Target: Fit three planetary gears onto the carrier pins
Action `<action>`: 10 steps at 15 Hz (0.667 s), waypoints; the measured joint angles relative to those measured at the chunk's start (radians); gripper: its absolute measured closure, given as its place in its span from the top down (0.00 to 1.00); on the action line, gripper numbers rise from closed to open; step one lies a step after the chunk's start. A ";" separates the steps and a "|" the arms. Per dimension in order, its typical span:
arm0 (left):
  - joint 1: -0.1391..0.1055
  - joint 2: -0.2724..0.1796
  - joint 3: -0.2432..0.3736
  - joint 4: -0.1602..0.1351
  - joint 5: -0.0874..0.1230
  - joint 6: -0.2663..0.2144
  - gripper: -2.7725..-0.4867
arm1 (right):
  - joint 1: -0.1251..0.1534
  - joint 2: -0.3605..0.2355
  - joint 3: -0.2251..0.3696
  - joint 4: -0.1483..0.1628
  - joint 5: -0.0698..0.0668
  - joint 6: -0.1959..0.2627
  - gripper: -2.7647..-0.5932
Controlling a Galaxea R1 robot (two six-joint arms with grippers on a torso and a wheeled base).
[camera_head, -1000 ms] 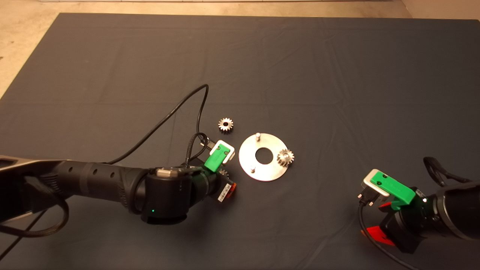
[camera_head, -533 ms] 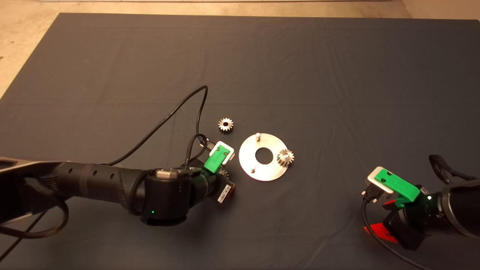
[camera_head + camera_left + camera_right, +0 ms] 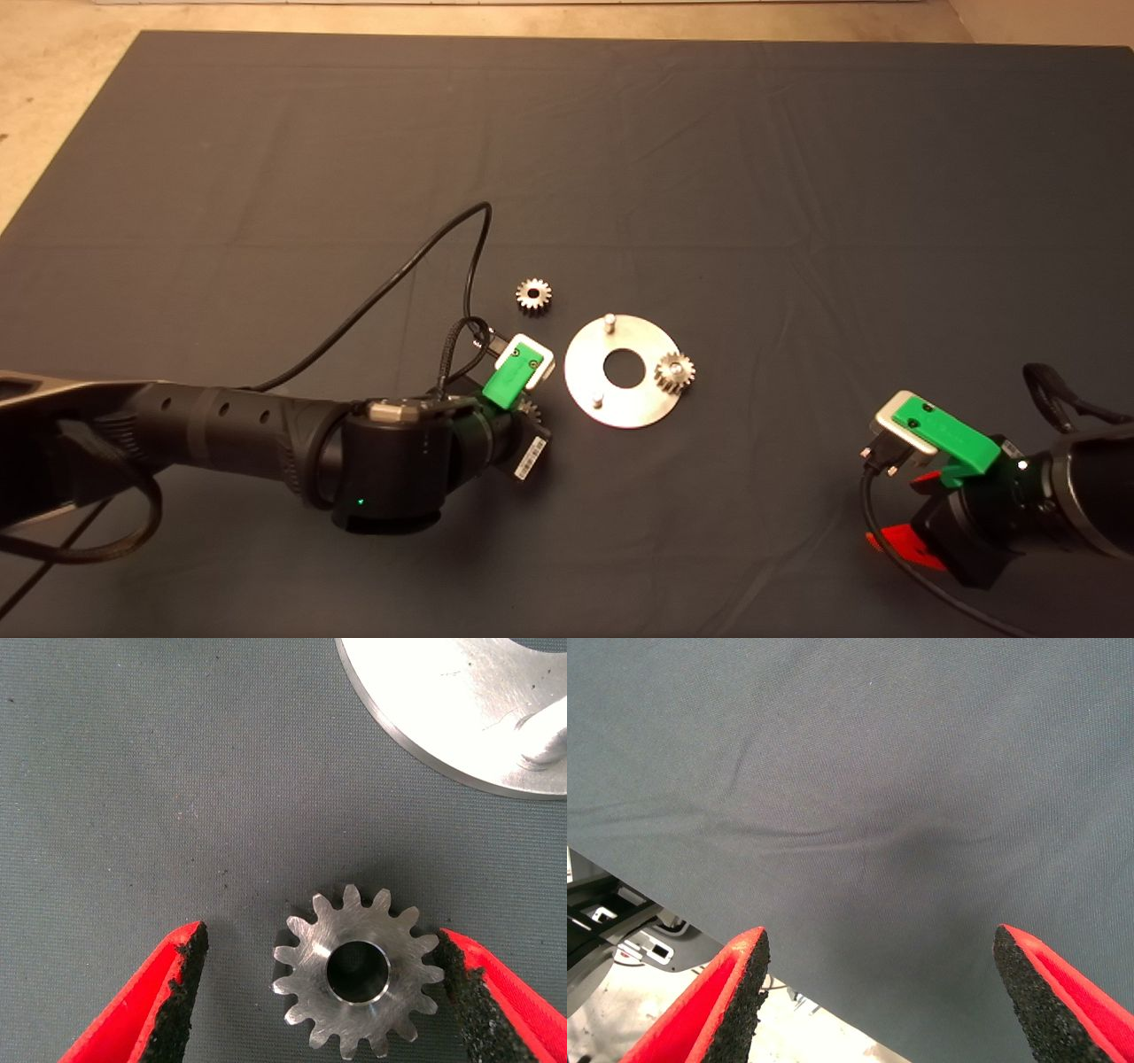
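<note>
The flat shiny disc (image 3: 625,369) lies mid-mat with two bare carrier pins (image 3: 609,319) (image 3: 598,400). One planetary gear (image 3: 675,372) sits on the pin at the disc's right rim. A second gear (image 3: 533,294) lies loose on the mat behind the disc's left side. A third gear (image 3: 359,970) lies flat just left of the disc, between the open fingers of my left gripper (image 3: 323,992) (image 3: 532,424). One pad (image 3: 469,992) is close against its teeth, and the other pad (image 3: 177,992) stands apart. My right gripper (image 3: 912,523) (image 3: 877,992) is open at the lower right, holding nothing.
A black cable (image 3: 416,257) loops from the left wrist across the mat behind the gripper. The disc's rim (image 3: 461,709) and one pin (image 3: 549,735) lie just beyond the held-off gear. The mat's edge and floor (image 3: 620,948) show in the right wrist view.
My right gripper has stayed near the lower right edge. My left gripper has stayed over the gear, shifting only slightly.
</note>
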 joint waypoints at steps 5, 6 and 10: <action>0.000 0.000 0.000 0.000 0.000 0.000 0.48 | 0.000 0.000 0.000 0.000 0.000 0.000 0.58; 0.000 0.000 0.003 0.000 0.000 0.000 0.45 | 0.000 0.000 0.000 0.000 0.000 0.000 0.58; 0.000 -0.001 0.011 0.000 0.000 -0.001 0.38 | 0.000 0.000 0.000 0.000 0.000 0.000 0.58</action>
